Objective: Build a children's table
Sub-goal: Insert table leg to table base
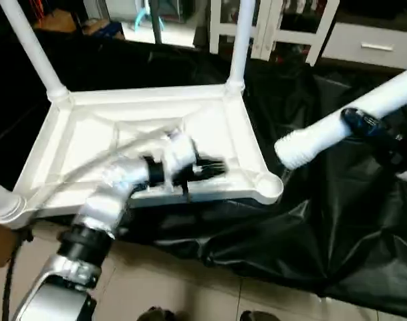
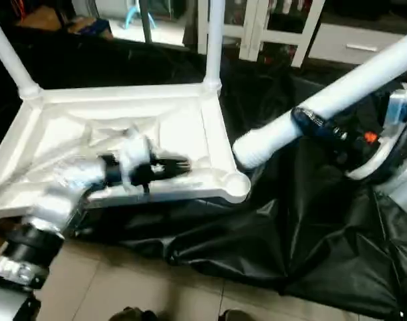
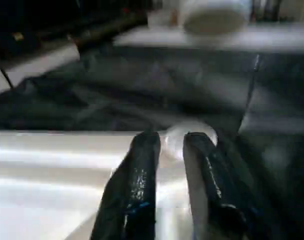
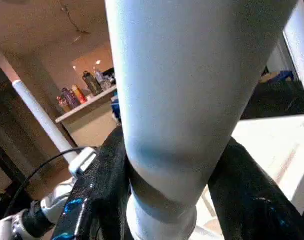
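Right hand [image 1: 363, 124] grips a leg [image 1: 337, 127] beside the upturned top [image 1: 240, 144]

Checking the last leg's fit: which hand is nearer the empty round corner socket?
Left. The left hand hovers over the white tabletop beside the empty socket; the right hand holds the white tube leg farther off.

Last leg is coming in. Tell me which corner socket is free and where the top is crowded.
The near right corner socket of the table top is free, bordered by black sheet. The held leg in the right gripper hangs beside it. The near edge is crowded: the left gripper reaches across it. The other three corners have legs.
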